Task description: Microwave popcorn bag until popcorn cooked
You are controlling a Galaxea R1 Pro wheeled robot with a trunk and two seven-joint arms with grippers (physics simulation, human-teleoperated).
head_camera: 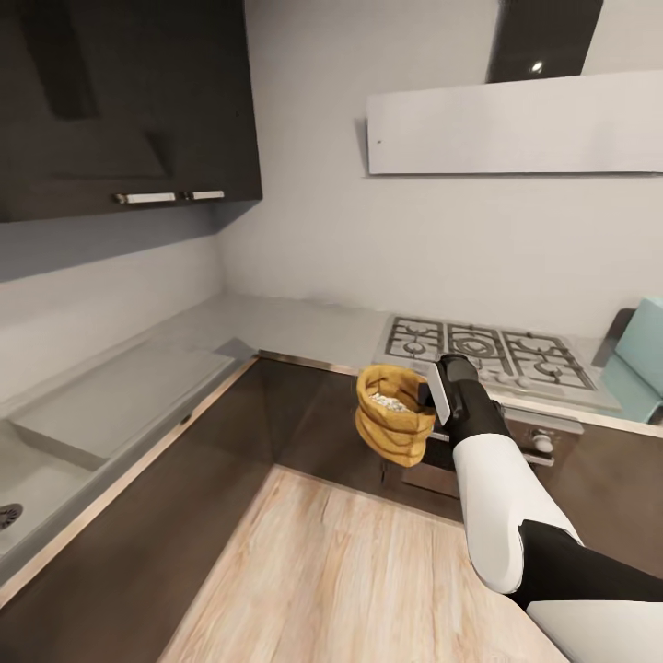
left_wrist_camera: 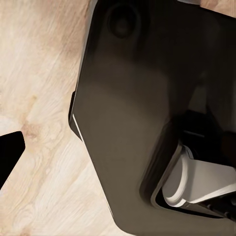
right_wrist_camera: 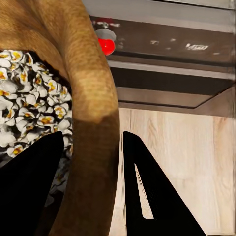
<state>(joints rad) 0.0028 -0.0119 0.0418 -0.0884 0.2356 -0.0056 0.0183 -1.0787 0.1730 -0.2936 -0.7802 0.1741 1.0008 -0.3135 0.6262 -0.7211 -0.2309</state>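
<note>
My right tool (head_camera: pixel 431 398) is closed on the rim of the popcorn bag (head_camera: pixel 394 414), one finger inside its mouth and one outside, holding it in the air above the wooden floor (head_camera: pixel 350 571), off the desk (head_camera: pixel 304 322). The popcorn (right_wrist_camera: pixel 29 105) looks puffed, perhaps already cooked. The bag hangs upright, mouth up, long axis vertical. I cannot tell my left tool's state.

Mustard-tan woven popcorn bag (head_camera: pixel 394 416) holds white, yellow-flecked popcorn (right_wrist_camera: pixel 27 105).
</note>
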